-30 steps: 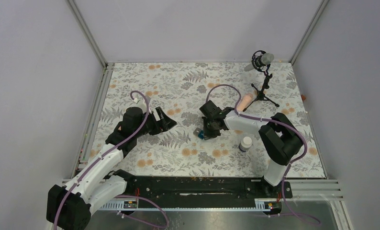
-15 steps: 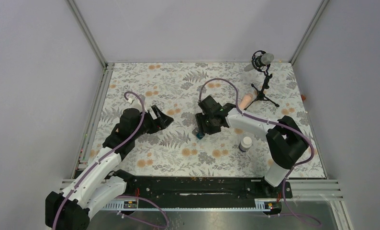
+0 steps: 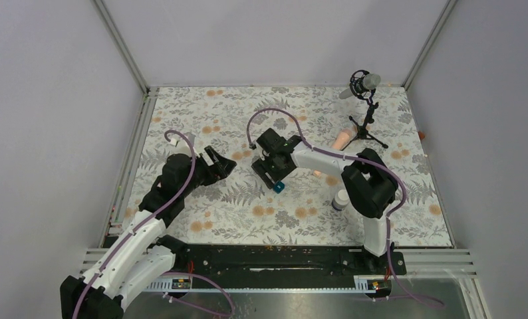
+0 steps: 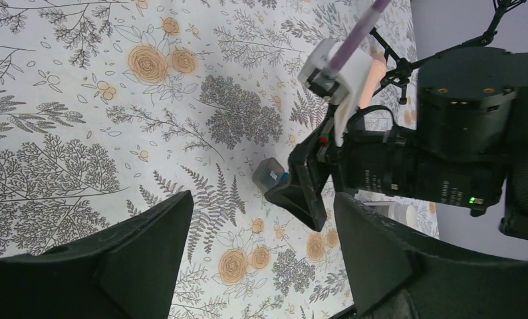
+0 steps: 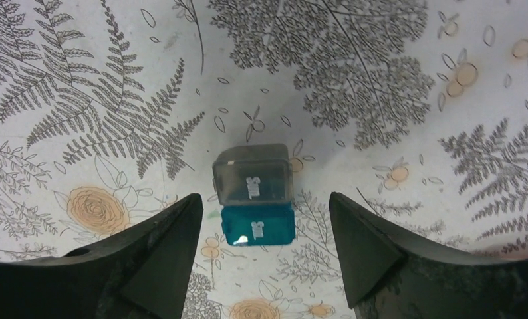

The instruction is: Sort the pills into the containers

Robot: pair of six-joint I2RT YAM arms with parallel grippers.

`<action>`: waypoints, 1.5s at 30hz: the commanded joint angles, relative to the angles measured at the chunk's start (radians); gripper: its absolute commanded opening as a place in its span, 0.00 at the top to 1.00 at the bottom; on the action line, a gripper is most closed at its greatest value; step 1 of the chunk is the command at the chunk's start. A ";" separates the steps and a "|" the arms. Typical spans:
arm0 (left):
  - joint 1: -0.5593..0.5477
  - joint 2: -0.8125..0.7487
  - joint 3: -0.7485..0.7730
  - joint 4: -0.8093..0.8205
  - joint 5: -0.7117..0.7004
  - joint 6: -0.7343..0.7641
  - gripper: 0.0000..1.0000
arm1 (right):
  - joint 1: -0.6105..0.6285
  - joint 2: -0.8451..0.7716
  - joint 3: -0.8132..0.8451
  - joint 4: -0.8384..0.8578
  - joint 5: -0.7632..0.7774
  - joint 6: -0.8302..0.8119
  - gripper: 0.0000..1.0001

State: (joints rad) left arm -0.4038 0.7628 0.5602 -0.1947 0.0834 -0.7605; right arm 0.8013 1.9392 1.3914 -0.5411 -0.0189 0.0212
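The small box (image 5: 253,199), one half teal and one half dark grey, lies on the floral table (image 5: 407,80) between the fingers of my right gripper (image 5: 264,199), which is open and touches neither side of it. From above, the box (image 3: 278,187) sits just in front of the right gripper (image 3: 273,177). The white bottle (image 3: 340,199) stands to the right, partly behind the right arm's elbow. My left gripper (image 3: 219,161) is open and empty, left of the box (image 4: 269,174). No pills show in any view.
A black microphone on a tripod (image 3: 364,113) stands at the back right, with a peach-coloured cylinder (image 3: 342,139) lying beside it. Metal rails (image 3: 125,173) run along the table's left edge, and a black bar (image 3: 281,258) along its near edge.
My right gripper has opened, and its wrist has swung to the left. The left gripper has drifted slightly to the left.
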 commanded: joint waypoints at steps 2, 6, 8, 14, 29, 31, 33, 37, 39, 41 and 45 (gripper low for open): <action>-0.003 -0.017 -0.019 -0.003 -0.037 -0.009 0.21 | 0.032 0.063 0.074 -0.019 0.002 -0.059 0.29; -0.003 -0.023 -0.027 -0.004 -0.034 -0.014 0.21 | 0.044 0.085 0.077 0.002 0.013 -0.042 0.34; -0.003 -0.024 -0.030 -0.004 -0.033 -0.014 0.21 | 0.047 0.087 0.074 0.013 0.047 -0.030 0.36; -0.003 -0.020 -0.034 -0.008 -0.030 -0.014 0.21 | 0.047 0.083 0.064 0.048 0.087 0.032 0.48; -0.028 0.038 -0.075 0.161 0.207 0.015 0.21 | 0.043 -0.068 0.049 0.069 0.067 0.392 0.59; -0.040 0.047 -0.092 0.202 0.218 -0.005 0.25 | 0.042 -0.095 0.037 0.085 0.035 0.499 0.59; -0.057 0.065 -0.110 0.250 0.226 -0.025 0.28 | 0.041 -0.121 0.016 0.112 -0.007 0.586 0.59; -0.091 0.109 -0.133 0.328 0.229 -0.057 0.28 | 0.043 -0.173 -0.028 0.168 -0.057 0.688 0.59; -0.107 0.133 -0.145 0.377 0.229 -0.078 0.28 | 0.042 -0.195 -0.041 0.176 -0.061 0.712 0.59; -0.122 0.164 -0.150 0.423 0.236 -0.095 0.27 | 0.043 -0.216 -0.055 0.189 -0.068 0.730 0.59; -0.138 0.214 -0.157 0.493 0.227 -0.140 0.26 | 0.042 -0.240 -0.070 0.196 -0.079 0.756 0.59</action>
State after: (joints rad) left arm -0.5282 0.9470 0.4145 0.1268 0.2935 -0.8436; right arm 0.8398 1.7554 1.3338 -0.3828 -0.0708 0.7021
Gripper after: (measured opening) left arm 0.732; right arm 0.514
